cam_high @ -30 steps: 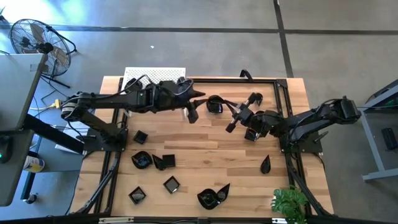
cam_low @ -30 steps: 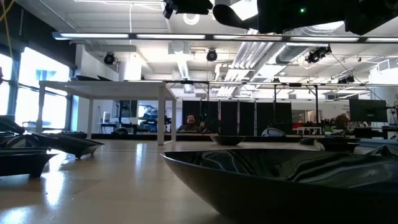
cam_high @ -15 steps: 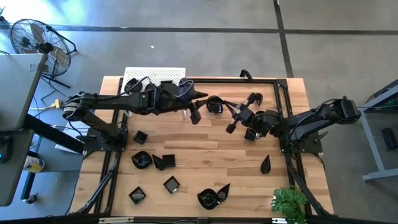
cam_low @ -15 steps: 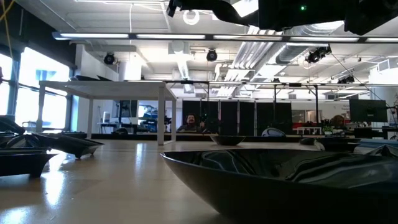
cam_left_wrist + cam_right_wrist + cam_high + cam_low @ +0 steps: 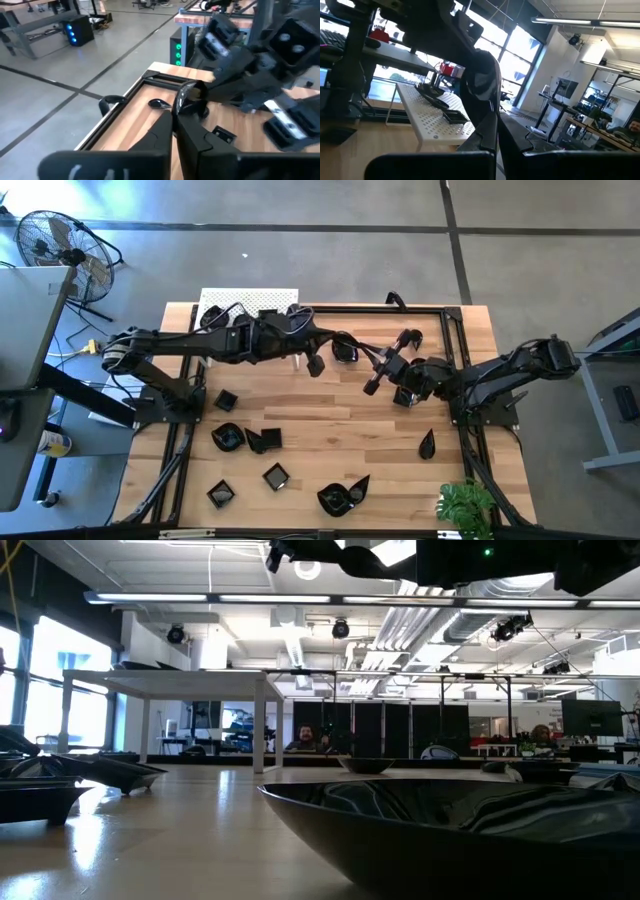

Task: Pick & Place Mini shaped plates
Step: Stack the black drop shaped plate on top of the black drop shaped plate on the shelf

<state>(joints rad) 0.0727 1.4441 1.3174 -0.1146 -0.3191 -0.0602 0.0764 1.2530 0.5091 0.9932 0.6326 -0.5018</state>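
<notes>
A glossy black mini plate [image 5: 345, 349] is held in the air above the wooden surface [image 5: 330, 420], just off the near right corner of the white perforated stand [image 5: 250, 299]. It is gripped from both sides. The left pincer [image 5: 337, 346] is reached out past the stand, and its fingers are pressed together on one edge of the plate. The right pincer [image 5: 354, 352] is stretched in from the side away from the stand and is clamped on the opposite edge. In the left wrist view the plate [image 5: 188, 96] is seen standing on edge at the tips of the left pincer [image 5: 176, 114]. In the right wrist view it [image 5: 483, 82] is seen upright above the right pincer [image 5: 493, 125], with the stand [image 5: 442, 117] behind it.

Two dark dishes [image 5: 437, 95] are seen resting on the stand. Further mini shaped plates [image 5: 246, 439] are scattered over the surface on the near side, well apart from the stand. One teardrop plate [image 5: 427, 445] is set alone beyond the right arm. Another plate [image 5: 450, 830] is seen filling the foreground of the low view.
</notes>
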